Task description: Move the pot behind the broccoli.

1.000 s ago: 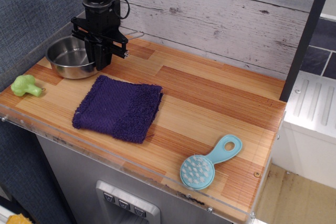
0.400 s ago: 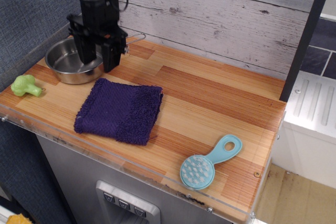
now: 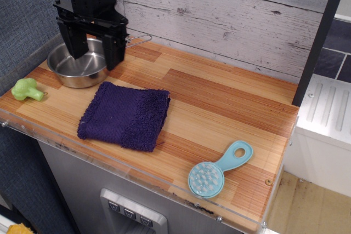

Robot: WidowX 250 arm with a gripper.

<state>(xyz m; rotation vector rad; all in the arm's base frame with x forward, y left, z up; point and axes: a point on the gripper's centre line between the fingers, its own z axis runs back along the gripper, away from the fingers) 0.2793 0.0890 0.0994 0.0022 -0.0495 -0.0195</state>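
Observation:
The shiny steel pot (image 3: 77,70) sits at the back left of the wooden counter, its wire handle (image 3: 140,39) pointing right towards the wall. The small light-green broccoli (image 3: 26,90) lies at the left front edge, in front of and to the left of the pot. My black gripper (image 3: 94,50) hangs open above the pot, one finger over its inside, the other (image 3: 115,53) outside the right rim. It holds nothing. The fingers hide part of the pot's rim.
A purple cloth (image 3: 125,114) lies just in front and right of the pot. A light-blue round scrubber (image 3: 218,170) lies near the front right edge. A plank wall (image 3: 230,15) backs the counter, and a grey wall (image 3: 27,15) stands at the left.
My gripper has opened wide, let go of the pot's right rim, risen and moved left. The pot has shifted slightly forward and stays on the counter.

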